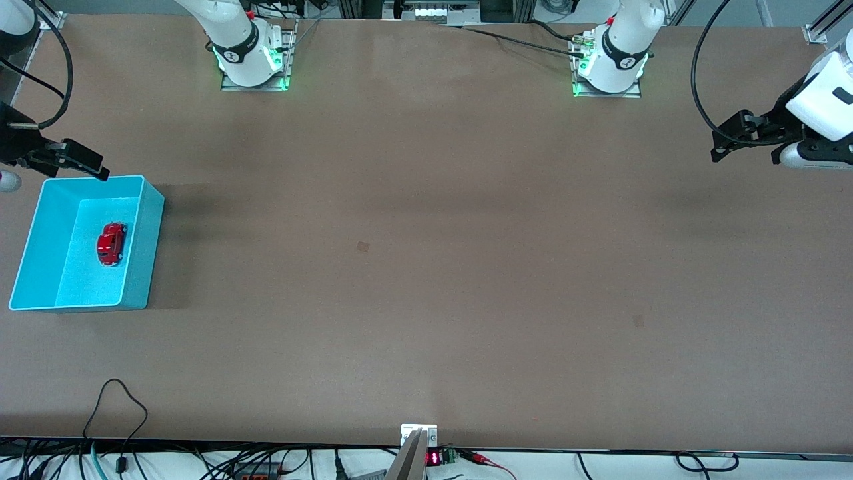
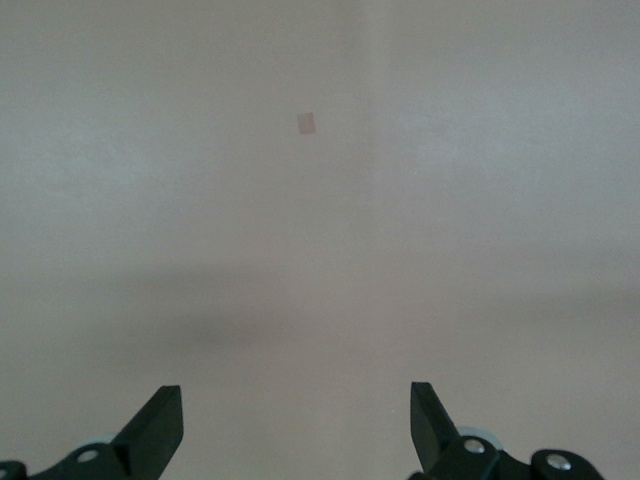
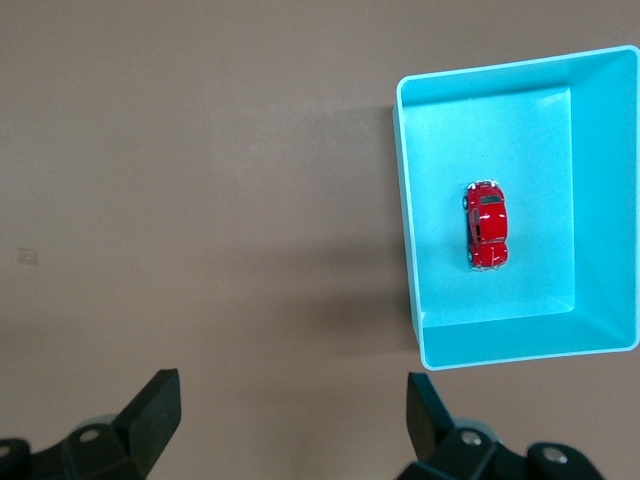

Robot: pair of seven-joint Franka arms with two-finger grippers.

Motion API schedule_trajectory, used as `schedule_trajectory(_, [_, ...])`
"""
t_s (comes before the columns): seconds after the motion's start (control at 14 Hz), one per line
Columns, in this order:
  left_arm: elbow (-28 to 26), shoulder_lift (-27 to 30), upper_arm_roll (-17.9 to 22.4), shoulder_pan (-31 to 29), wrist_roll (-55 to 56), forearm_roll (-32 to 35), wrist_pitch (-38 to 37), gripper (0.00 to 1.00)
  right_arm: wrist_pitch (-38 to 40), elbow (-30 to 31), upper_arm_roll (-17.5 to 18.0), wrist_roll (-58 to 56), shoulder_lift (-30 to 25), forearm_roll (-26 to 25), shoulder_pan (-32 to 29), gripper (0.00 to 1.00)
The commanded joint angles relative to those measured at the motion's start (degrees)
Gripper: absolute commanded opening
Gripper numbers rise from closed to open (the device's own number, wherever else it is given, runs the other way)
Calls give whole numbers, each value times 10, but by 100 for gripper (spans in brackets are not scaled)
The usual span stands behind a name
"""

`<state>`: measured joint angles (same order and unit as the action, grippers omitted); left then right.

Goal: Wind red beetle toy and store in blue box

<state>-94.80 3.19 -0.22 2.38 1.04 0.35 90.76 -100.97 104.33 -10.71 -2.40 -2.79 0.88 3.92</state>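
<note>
Toy [image 1: 111, 243] lying on its wheels on the floor of the box [image 1: 30, 237], at the right arm's end of the table [image 1: 426, 267]; stored, by the look of it. Right pincer [image 1: 85, 165] up over bare table beside the box toward the bases, spread wide, empty; would clear the box if lowered straight down. Left pincer [image 1: 746, 137] over bare table at the left arm's end, also wide, empty, waiting. No readable writing apart from small logos on the arm bases, illegible

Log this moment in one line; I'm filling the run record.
toy car: in blue box | right end effector: open, empty, above bare table beside box | left end effector: open, waiting
</note>
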Motion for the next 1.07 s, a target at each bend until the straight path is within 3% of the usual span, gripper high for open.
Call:
schedule_trajectory(0.0, [19, -10, 1, 3, 5, -6, -8, 100, -9, 14, -1, 3, -17, -11, 7, 100])
schedule_trajectory(1.0, [19, -10, 1, 3, 5, -6, -8, 100, 28, 3, 3, -1, -20, -11, 11, 100])
